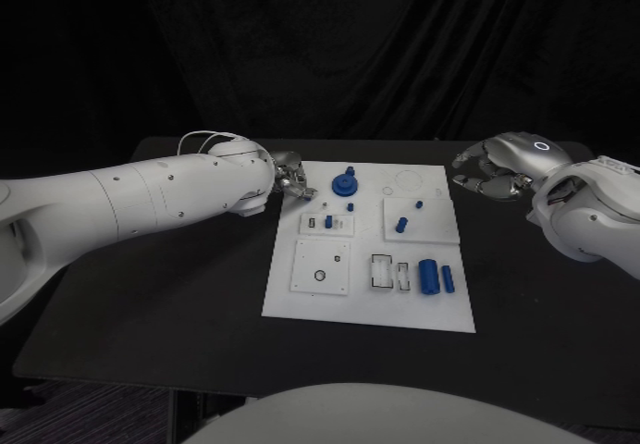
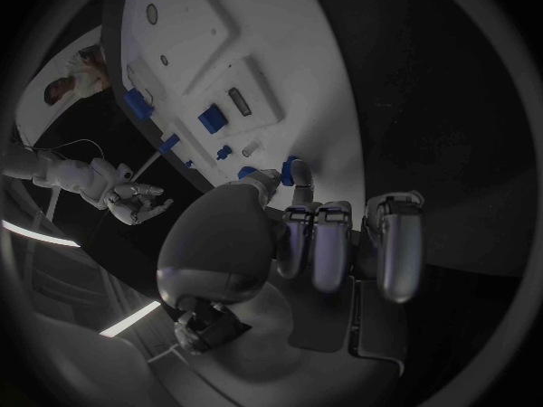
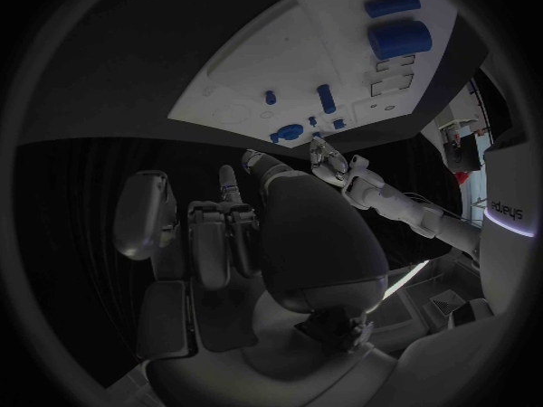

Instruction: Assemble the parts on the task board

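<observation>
The white task board (image 1: pixel 374 305) lies mid-table, also in the left wrist view (image 2: pixel 261 27) and the right wrist view (image 3: pixel 328 45). A round blue part with a knob (image 1: pixel 347 183) stands near its far left corner. Small blue pegs (image 1: pixel 401 223) stand further in, and two blue cylinders (image 1: pixel 428 276) lie at the right. My left hand (image 1: pixel 291 178) hovers at the board's far left edge beside the round part, its fingers (image 2: pixel 322 244) curled in with a small blue part between the fingertips. My right hand (image 1: pixel 486 173) hangs off the far right corner, its fingers (image 3: pixel 221 235) curled and empty.
Black table (image 1: pixel 174 305) surrounds the board with bare room to the left, right and front. Empty rectangular slots (image 1: pixel 384 271) and a ring recess (image 1: pixel 320 276) mark the board's near half. The left arm (image 1: pixel 133 199) stretches over the table's left side.
</observation>
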